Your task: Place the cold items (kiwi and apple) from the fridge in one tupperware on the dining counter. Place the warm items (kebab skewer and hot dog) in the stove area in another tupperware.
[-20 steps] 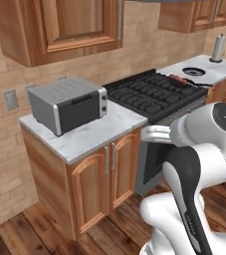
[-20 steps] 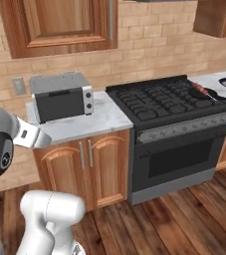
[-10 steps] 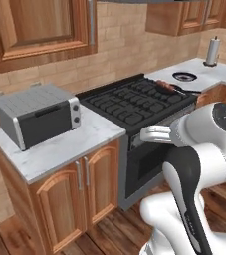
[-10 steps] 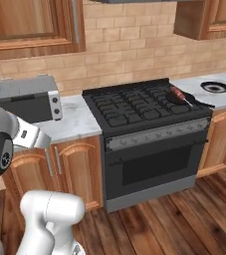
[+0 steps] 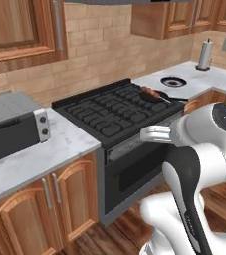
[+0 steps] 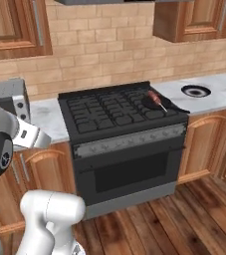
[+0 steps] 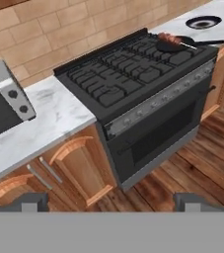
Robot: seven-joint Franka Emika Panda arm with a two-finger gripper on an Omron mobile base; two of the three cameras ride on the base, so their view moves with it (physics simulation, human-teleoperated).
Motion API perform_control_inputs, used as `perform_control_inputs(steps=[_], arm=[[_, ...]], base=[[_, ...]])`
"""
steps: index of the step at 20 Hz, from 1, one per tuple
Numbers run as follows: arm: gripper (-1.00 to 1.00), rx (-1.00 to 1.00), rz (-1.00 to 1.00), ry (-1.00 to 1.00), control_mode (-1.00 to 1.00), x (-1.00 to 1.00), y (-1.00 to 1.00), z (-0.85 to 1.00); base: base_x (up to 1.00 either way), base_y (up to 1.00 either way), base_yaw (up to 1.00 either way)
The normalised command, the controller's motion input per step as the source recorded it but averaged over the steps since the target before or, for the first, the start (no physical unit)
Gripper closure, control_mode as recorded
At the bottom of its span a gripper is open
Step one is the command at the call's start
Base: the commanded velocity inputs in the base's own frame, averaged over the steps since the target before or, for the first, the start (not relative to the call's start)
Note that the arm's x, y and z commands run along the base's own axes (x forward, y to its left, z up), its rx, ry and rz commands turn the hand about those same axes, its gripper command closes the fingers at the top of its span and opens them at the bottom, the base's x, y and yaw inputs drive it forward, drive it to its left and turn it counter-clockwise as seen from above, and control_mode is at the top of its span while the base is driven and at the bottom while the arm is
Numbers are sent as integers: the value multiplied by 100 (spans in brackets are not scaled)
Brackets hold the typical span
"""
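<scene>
Hand view: we face the black stove (image 7: 133, 79), our fingers (image 7: 32, 201) spread wide and empty.
We see the kebab skewer (image 7: 170, 38) in a dark pan (image 7: 175, 45) at the stove's far right, beside the marble tabletop (image 7: 49, 121).

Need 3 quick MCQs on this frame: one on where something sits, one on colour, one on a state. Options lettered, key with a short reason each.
1. Where is the kebab skewer?
A. On a pan at the stove's right rear
B. On the wood floor
C. On top of the toaster oven

2. What colour is the stove?
A. White
B. Black
C. Red

3. The oven door is:
A. Hanging wide open
B. Removed
C. Shut

Key: 1 A, the skewer lies across the dark pan on the right rear burner. 2 B, cooktop and front are both black. 3 C, the door sits flush with the stove front.
</scene>
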Motion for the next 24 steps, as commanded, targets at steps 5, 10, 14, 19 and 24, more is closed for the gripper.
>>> perform_control_inputs(steps=[5,10,14,19,24], arm=[[-100,0,0,0,100,0,0,0],[-100,0,0,0,100,0,0,0],[-100,0,0,0,100,0,0,0],[-100,0,0,0,100,0,0,0],[-100,0,0,0,100,0,0,0]], base=[[17,-73,2],[15,-73,2],[17,-67,0],[36,-73,33],[54,-37,58]])
